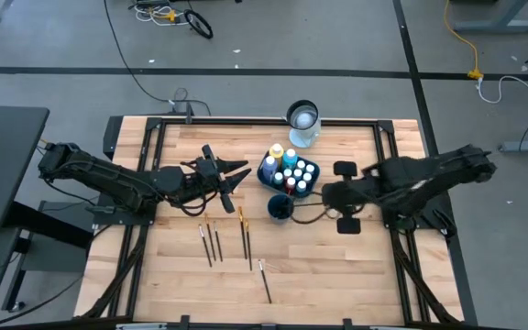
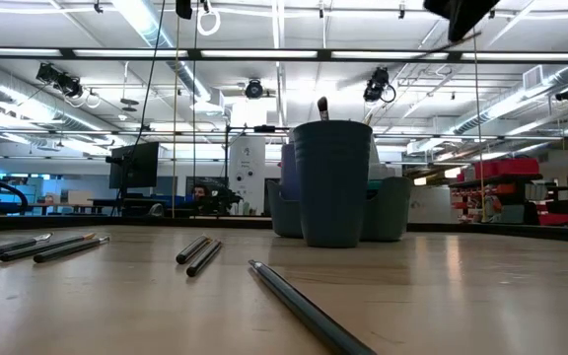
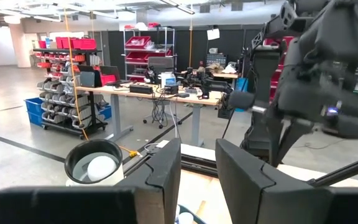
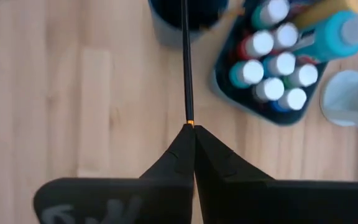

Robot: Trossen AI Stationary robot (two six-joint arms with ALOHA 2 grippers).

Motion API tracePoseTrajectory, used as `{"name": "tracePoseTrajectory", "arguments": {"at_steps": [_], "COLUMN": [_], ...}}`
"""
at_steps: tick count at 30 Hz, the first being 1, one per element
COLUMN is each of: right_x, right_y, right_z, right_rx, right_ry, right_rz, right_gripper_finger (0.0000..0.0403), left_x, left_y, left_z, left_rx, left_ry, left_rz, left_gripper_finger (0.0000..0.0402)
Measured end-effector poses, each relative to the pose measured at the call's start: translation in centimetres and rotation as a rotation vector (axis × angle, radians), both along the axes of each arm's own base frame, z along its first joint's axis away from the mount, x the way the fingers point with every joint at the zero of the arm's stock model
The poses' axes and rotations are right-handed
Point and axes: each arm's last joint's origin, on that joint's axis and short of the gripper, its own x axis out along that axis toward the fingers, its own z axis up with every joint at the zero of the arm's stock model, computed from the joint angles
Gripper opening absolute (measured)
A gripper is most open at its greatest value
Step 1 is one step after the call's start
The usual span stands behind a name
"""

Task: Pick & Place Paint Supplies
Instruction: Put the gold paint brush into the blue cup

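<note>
- Nearest the table's front edge, 1 loose brush (image 1: 265, 280) lies alone on the wooden table (image 1: 356, 266); in the low view it runs toward the camera (image 2: 304, 304)
- Just behind it, 5 more brushes (image 1: 211, 242) lie side by side on the boards, the one with the orange tip (image 1: 243, 229) longest
- Past them stands a dark blue cup (image 1: 281, 207), round and upright; the low view shows 1 brush tip (image 2: 322, 106) poking above its rim (image 2: 332, 128)
- The right gripper (image 4: 192, 132) is pinched tight on a thin dark brush (image 4: 187, 62) at its orange band, with the far end of the brush reaching into the cup's mouth (image 4: 188, 15)
- Touching the cup on the far side is a dark blue tray (image 1: 287, 172) packed with small paint bottles (image 1: 293, 174), white caps up; the right wrist view shows about 8 of them (image 4: 272, 65), with red, teal and blue bodies
- A taller teal bottle (image 4: 334, 31) and a yellow one (image 1: 276, 153) sit in the same tray
- The left gripper (image 1: 232, 177) hangs over the table just beside the tray, fingers (image 3: 166, 180) apart with nothing between them
- Farthest back, a clear glass jar (image 1: 302, 124) stands at the table's rear edge; the left wrist view looks into its dark rim (image 3: 95, 163), and it holds something white and round
</note>
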Motion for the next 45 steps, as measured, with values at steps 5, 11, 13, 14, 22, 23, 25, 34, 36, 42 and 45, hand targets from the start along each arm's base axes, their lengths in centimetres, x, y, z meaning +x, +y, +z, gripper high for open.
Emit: {"name": "tracePoseTrajectory", "arguments": {"at_steps": [5, 11, 13, 14, 22, 23, 25, 34, 36, 42, 45], "right_x": [2.6, 6.6, 7.6, 8.0, 11.0, 11.3, 11.9, 13.0, 13.2, 13.0, 13.3], "right_y": [-0.9, -1.0, -1.0, -1.1, -1.2, -1.1, -1.0, -0.6, -0.5, 1.4, 3.4], "right_z": [-0.4, -0.7, -1.0, -1.3, -3.2, -3.2, -3.1, -2.7, -2.7, -2.6, -2.6], "right_rx": [-0.08, -0.119, -0.168, -0.195, -0.269, -0.27, -0.271, -0.131, -0.11, -0.083, -0.065], "right_ry": [0.201, 0.276, 0.294, 0.304, 0.258, 0.232, 0.172, 0.015, -0.011, -0.039, -0.123], "right_rz": [0.077, 0.218, 0.261, 0.28, 0.354, 0.358, 0.352, 0.242, 0.179, 0.153, 0.154], "right_gripper_finger": [0.0, 0.0, 0.0, 0.0, 0.0012, 0.0016, 0.0024, 0.0059, 0.0065, 0.0072, 0.0069], "left_x": [0.0, 0.0, 0.0, 0.0, 0.0, 0.0, 0.0, 0.0, 0.0, 0.0, 0.1], "left_y": [0.0, 0.0, 0.0, 0.0, 0.0, 0.0, 0.0, 0.0, 0.0, -0.1, -0.2], "left_z": [0.0, 0.0, 0.0, 0.0, 0.0, 0.0, 0.0, 0.0, 0.0, 0.0, 0.0], "left_rx": [0.0, 0.026, 0.038, 0.041, 0.041, 0.041, 0.041, 0.039, 0.039, 0.037, 0.005], "left_ry": [0.0, 0.013, 0.018, 0.019, 0.021, 0.021, 0.02, 0.019, 0.019, 0.012, -0.007], "left_rz": [0.0, 0.003, 0.005, 0.005, 0.005, 0.005, 0.005, 0.005, 0.005, -0.028, -0.07], "left_gripper_finger": [0.0109, 0.0109, 0.0109, 0.0109, 0.0109, 0.0109, 0.0109, 0.0109, 0.0109, 0.0109, 0.0109]}}
